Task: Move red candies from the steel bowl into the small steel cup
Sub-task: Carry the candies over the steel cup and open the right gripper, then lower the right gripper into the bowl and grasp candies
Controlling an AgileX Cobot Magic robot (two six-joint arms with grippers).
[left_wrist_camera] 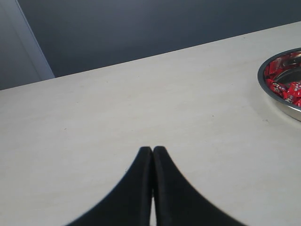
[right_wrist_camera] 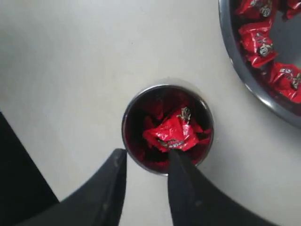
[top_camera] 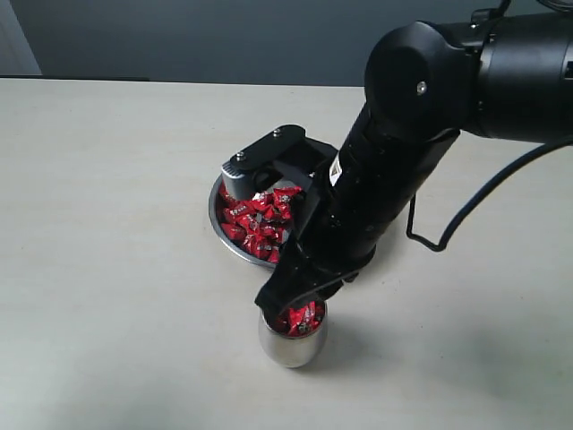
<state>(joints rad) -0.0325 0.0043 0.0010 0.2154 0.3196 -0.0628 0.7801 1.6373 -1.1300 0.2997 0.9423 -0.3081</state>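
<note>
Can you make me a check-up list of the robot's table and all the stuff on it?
Surface: pale beige tabletop, smooth.
Job's things: wide shallow steel bowl holds many shiny red candies; small rounded steel cup close beside it also has red candies inside.
Clutter: nothing seen.
Grippers: right gripper open, just above the cup; left gripper shut, empty, over bare tabletop.
Cables: black cable loops off the right arm.
Surroundings: dark grey wall behind the table.

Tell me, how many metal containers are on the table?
2. A wide bowl of red candies sits mid-table; a small cup stands nearer the camera, under the black arm, which could hide others.
</note>
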